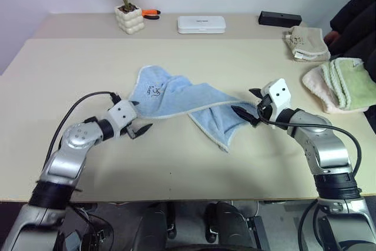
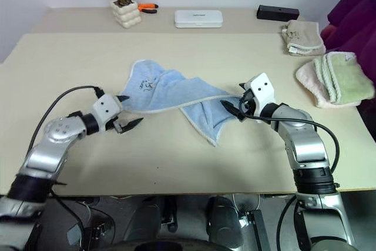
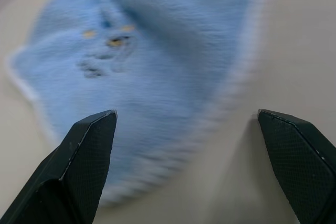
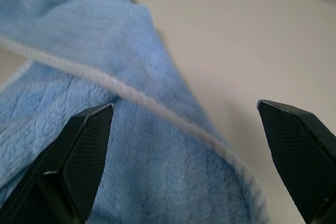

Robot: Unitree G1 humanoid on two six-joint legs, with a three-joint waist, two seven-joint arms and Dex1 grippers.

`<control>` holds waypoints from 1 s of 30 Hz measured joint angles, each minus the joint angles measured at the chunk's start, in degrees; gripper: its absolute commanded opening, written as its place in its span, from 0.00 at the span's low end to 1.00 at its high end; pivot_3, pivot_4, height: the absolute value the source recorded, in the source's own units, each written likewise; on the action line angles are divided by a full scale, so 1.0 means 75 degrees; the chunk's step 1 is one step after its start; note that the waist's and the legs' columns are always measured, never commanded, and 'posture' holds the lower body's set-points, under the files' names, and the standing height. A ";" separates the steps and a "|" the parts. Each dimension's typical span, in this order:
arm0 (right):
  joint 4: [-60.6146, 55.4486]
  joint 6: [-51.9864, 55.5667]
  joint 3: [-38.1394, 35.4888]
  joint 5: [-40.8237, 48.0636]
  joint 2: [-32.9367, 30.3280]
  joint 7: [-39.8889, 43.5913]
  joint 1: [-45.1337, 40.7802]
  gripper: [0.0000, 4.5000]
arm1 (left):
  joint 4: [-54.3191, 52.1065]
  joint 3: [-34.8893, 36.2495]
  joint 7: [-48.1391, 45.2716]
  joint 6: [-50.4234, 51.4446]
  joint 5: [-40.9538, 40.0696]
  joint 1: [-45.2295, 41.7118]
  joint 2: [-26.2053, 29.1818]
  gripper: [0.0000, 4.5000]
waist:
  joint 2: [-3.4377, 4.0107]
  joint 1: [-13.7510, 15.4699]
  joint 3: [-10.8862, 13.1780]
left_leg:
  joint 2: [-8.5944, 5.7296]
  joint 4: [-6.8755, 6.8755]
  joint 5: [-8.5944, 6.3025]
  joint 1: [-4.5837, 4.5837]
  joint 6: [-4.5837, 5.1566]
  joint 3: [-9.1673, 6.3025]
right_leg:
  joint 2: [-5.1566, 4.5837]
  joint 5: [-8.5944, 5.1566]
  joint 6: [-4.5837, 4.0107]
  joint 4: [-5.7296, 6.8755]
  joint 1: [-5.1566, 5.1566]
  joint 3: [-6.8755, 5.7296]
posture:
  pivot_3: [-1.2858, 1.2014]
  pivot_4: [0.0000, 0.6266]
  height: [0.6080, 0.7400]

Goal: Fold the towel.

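Note:
The towel [image 1: 188,107] is light blue with a pale trim and lies crumpled and twisted in the middle of the beige table [image 1: 176,168]. A small dark embroidered mark [image 1: 157,90] sits near its left corner. My left gripper [image 1: 137,118] is open, low over the table just left of the towel's left end, holding nothing. My right gripper [image 1: 249,105] is open at the towel's right end, its lower finger over the cloth. In the left wrist view the towel [image 3: 157,61] lies ahead between the open fingers [image 3: 89,150]. In the right wrist view the trimmed edge [image 4: 157,108] runs between the fingertips [image 4: 89,145].
A folded beige cloth [image 1: 306,42] and folded pink and green towels [image 1: 341,83] lie at the table's right side. Along the back stand a potted plant [image 1: 128,10], orange-handled pliers [image 1: 150,13], a white case [image 1: 201,24] and a black box [image 1: 279,18].

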 measured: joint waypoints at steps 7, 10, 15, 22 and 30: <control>-0.0085 0.0064 -0.0020 0.0000 -0.0004 -0.0259 -0.0026 1.00 | 0.1518 -0.0124 0.0013 -0.0990 0.0274 -0.0710 -0.0048 0.71 | 0.0010 -0.0033 -0.0006 | 0.0005 0.0000 0.0004 0.0014 -0.0005 0.0003 | 0.0003 0.0002 -0.0003 0.0011 0.0005 0.0001 | 0.52 0.24 1.00; -0.0090 0.0065 -0.0028 0.0000 -0.0014 -0.0308 -0.0026 1.00 | 0.1730 -0.0142 0.0039 -0.1145 0.0276 -0.0709 -0.0083 0.35 | 0.0011 -0.0054 -0.0007 | 0.0013 -0.0001 0.0004 0.0021 -0.0006 0.0006 | 0.0008 0.0005 -0.0008 0.0011 0.0008 0.0003 | 0.52 0.24 1.00; -0.0090 0.0064 -0.0029 -0.0004 -0.0035 -0.0316 -0.0029 1.00 | 0.1816 -0.0118 0.0166 -0.1150 0.0275 -0.0612 -0.0080 0.01 | 0.0011 -0.0053 -0.0007 | 0.0015 0.0000 0.0004 0.0021 -0.0006 0.0007 | 0.0009 0.0005 -0.0008 0.0011 0.0008 0.0004 | 0.52 0.24 1.00; 0.0163 -0.0521 0.0358 -0.0622 -0.0794 0.0176 -0.0235 1.00 | 0.0978 0.0447 0.0346 -0.0829 0.0026 0.0208 -0.0056 0.01 | 0.0011 -0.0071 -0.0006 | 0.0016 -0.0002 0.0003 0.0021 -0.0004 0.0014 | 0.0007 0.0005 -0.0008 0.0009 0.0004 0.0008 | 0.52 0.24 1.00; 0.1819 -0.1899 0.1045 -0.1252 -0.1467 0.1517 -0.0835 1.00 | -0.0284 0.0954 0.0328 -0.0246 -0.0238 0.1277 0.0143 0.01 | 0.0011 -0.0041 -0.0005 | 0.0016 -0.0001 0.0002 0.0021 -0.0003 0.0016 | 0.0005 0.0006 -0.0008 0.0008 0.0006 0.0008 | 0.52 0.24 1.00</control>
